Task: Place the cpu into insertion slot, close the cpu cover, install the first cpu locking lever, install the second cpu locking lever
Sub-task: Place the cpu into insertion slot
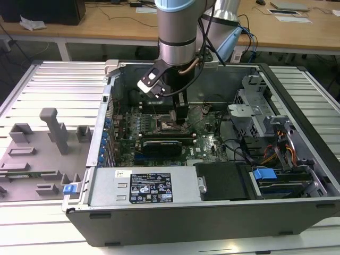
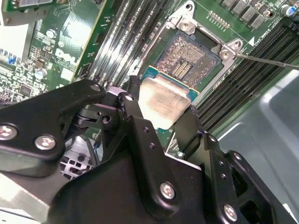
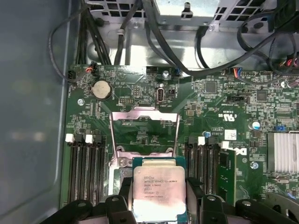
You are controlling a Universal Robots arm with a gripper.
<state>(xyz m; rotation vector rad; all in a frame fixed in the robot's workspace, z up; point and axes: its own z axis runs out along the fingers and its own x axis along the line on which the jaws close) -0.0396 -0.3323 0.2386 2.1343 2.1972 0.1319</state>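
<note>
1. Right, my hand (image 1: 180, 113) is down inside the open computer case (image 1: 175, 212), over the motherboard (image 3: 210, 107); the case lies on the slatted surface (image 1: 48, 79).
2. The hand is clamped on the cpu (image 3: 156, 193). In both wrist views a black finger presses on each of two opposite edges, and the silvery lid faces up.
3. In the second wrist view, the cpu (image 2: 163, 100) sits just short of the insertion slot (image 2: 187, 58). Its far edge reaches the near side of the socket frame, and the glinting contact field beyond it is bare. I judge the chip is held above the slot and not yet seated. I cannot tell whether any corner touches the frame.
4. The cpu cover (image 3: 145, 112) is swung back and open in the first wrist view. It lies toward the coin cell (image 3: 100, 89), with green board showing through its window.
5. One thin locking lever (image 2: 268, 62) stands free, angled away from the socket corner and across the memory slots (image 2: 261, 74). I cannot make out the other lever.
6. Progress, as I read it:
   - The first step is under way but not finished.
   - Nothing after it has been done: the cover needs closing and both levers need latching.
</note>
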